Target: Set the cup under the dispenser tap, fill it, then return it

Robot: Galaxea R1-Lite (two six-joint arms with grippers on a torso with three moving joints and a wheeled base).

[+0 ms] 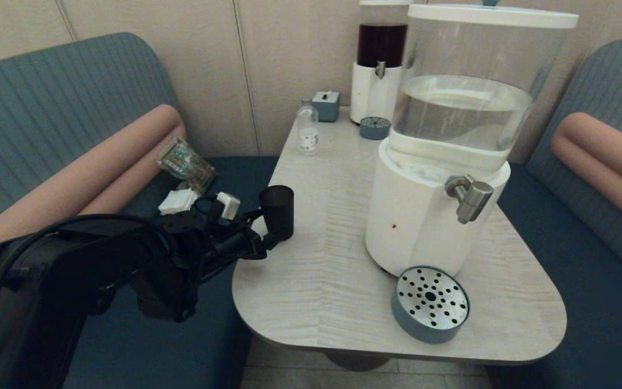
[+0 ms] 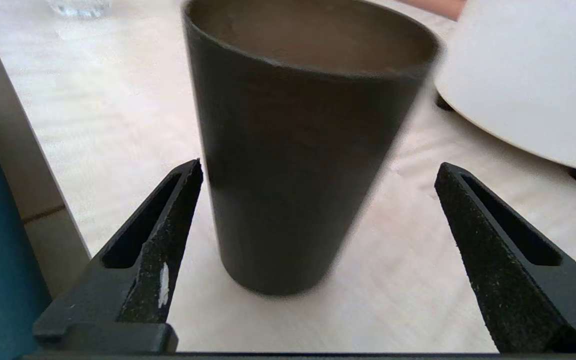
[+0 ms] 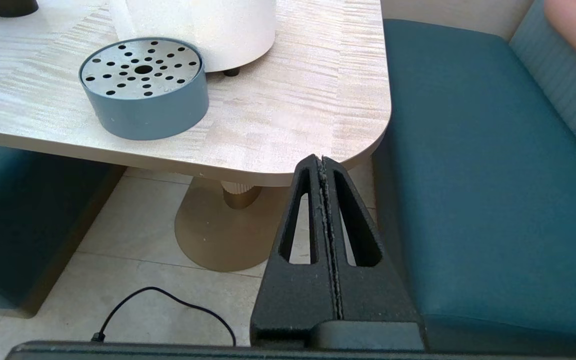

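Observation:
The dark tapered cup (image 1: 277, 212) stands upright close to the table's left edge. My left gripper (image 1: 264, 229) reaches in from the left bench and is open. In the left wrist view the cup (image 2: 293, 165) fills the space ahead, with the left gripper (image 2: 319, 167) straddling it; one fingertip (image 2: 192, 172) lies almost against the cup's wall, the other fingertip (image 2: 447, 175) stands well off. The brushed-metal dispenser tap (image 1: 470, 197) juts from the white base (image 1: 413, 227) of the clear-tank dispenser, far right of the cup. My right gripper (image 3: 322, 160) is shut and empty, low by the table's near right corner.
A round grey-blue drip tray (image 1: 431, 303) with a perforated metal top sits below the tap. A small clear bottle (image 1: 307, 129), a teal box (image 1: 326, 105) and a dark-liquid dispenser (image 1: 380, 59) stand at the back. Packets (image 1: 184, 162) lie on the left bench. A cable (image 3: 168, 305) crosses the floor.

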